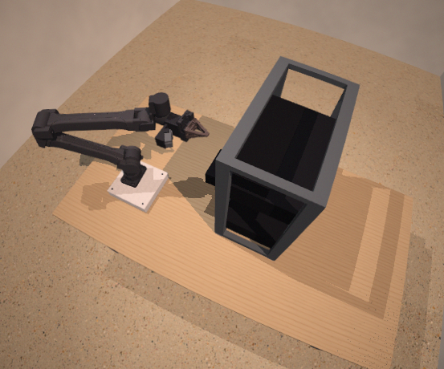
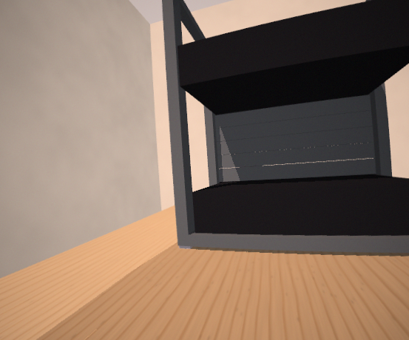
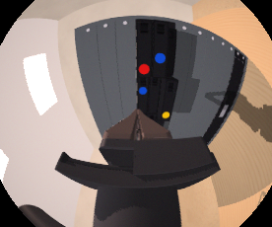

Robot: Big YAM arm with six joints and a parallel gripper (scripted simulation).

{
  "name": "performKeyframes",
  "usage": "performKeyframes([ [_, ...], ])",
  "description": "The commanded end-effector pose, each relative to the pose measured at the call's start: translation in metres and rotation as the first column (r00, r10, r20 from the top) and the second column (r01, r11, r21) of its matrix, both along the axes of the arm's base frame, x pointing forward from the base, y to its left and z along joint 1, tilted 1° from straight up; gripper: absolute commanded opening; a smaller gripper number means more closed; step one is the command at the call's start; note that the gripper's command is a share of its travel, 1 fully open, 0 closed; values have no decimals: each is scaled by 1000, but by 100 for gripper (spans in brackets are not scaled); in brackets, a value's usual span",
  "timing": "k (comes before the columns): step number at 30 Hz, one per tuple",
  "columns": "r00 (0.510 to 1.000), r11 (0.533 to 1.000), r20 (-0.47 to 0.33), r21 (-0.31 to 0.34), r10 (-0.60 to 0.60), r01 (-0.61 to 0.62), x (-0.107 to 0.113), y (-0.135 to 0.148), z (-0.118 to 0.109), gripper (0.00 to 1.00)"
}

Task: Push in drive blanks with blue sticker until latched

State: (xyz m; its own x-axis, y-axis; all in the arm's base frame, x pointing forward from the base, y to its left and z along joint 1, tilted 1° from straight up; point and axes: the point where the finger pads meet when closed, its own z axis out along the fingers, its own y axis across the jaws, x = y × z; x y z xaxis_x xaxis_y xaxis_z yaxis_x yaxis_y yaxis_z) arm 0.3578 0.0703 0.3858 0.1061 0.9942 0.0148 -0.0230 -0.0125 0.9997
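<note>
The dark grey rack [image 1: 285, 160] stands on the wooden board, with one black drive blank [image 1: 213, 170] sticking out of its face toward the arm. In the wrist view the rack face [image 3: 156, 81] shows a column of black blanks with stickers: a blue one [image 3: 160, 58] at the top, a red one [image 3: 144, 69] beside it, a second blue one [image 3: 143, 90] lower, and a yellow one [image 3: 167, 114] at the bottom. My gripper [image 1: 202, 131] [image 3: 137, 113] is shut and empty. It hangs in the air to the left of the rack, apart from it, pointing at the face.
The arm's white base plate [image 1: 138, 188] sits on the board to the left of the rack. From the exterior view the rack's open frame and black shelves [image 2: 303, 207] are visible. Sandy floor surrounds the board.
</note>
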Motion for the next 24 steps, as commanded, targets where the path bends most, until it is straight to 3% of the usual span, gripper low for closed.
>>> performKeyframes([
  [1, 1000, 1000, -20, -8, -9, 9, -3, -13, -15, 0],
  [13, 1000, 1000, -12, 1, -9, 9, -17, -78, -44, 0],
  [24, 1000, 1000, 3, 2, -9, 9, -19, -93, -47, 0],
])
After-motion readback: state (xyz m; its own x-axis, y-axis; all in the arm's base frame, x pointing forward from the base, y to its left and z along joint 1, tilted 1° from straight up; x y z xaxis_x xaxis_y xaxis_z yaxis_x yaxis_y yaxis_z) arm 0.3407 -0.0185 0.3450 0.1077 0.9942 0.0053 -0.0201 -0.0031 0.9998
